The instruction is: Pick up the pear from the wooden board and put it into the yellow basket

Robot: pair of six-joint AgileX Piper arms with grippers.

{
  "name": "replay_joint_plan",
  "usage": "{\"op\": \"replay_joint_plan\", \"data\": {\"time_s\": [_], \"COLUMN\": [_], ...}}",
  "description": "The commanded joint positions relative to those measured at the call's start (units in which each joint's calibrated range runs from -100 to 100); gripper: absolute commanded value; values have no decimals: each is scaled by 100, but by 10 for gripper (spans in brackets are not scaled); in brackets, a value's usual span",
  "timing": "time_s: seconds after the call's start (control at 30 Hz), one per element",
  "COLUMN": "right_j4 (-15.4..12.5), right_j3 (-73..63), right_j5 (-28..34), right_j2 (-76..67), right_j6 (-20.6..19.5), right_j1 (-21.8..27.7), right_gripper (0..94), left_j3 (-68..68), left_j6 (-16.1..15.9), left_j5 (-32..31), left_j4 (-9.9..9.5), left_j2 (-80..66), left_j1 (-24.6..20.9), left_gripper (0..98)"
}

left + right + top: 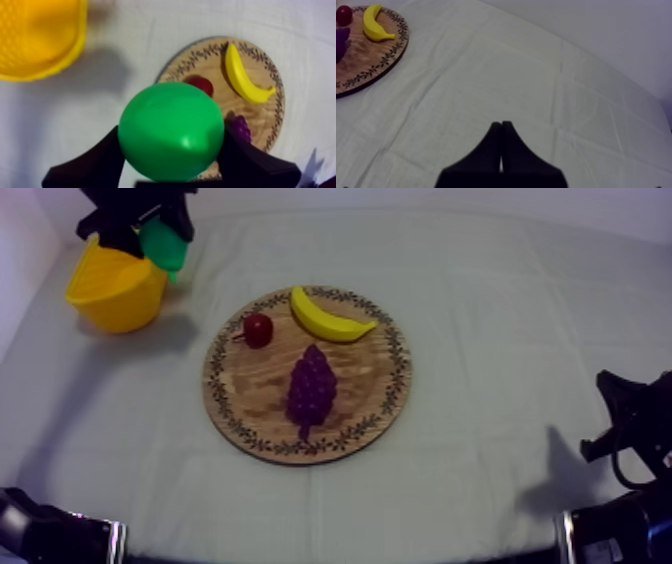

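1. Pear (pixel 163 245), green and round, hangs at the far left of the scene, clamped in our left gripper (pixel 158 233) and held up off the grey-white cloth (pixel 500 338).
2. We see the pear just beside the right rim of the yellow basket (pixel 115 300), on the side that faces the board. In our left wrist view the basket lies off to one side of the fruit, with shadowed cloth between the two.
3. Our left wrist view shows both black fingers (pixel 100 160) pressed against opposite flanks of the pear, which bulges out between them.
4. At the centre of the cloth lies the round wooden board (pixel 250 388) with its patterned rim. It carries three toy fruits.
5. On the board, the banana (pixel 328 318) lies along the far edge. The small red fruit (pixel 258 329) sits just left of the banana. The bunch of grapes (pixel 311 388) lies nearer to us, in the middle.
6. Our right gripper (pixel 501 131) sits low at the near right, well apart from the board. Its two fingers lie together as a narrow wedge over bare cloth, with nothing between them.
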Motion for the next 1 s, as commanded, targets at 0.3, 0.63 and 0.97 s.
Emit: {"op": "replay_joint_plan", "data": {"time_s": [0.3,0.63,0.97], "right_j4": [1,1,1], "right_j3": [-2,-2,-2], "right_j5": [2,2,2], "right_j2": [-3,-3,-3], "right_j6": [-1,-1,-1], "right_j1": [-3,-3,-3], "right_gripper": [2,2,2], "left_j3": [-458,-801,-1166], "left_j6": [-368,-555,-651], "left_j5": [4,4,4], "left_j4": [-159,-262,-298], "left_j2": [204,428,532], "left_j1": [-889,-1290,-1438], "left_gripper": [558,566,569]}}
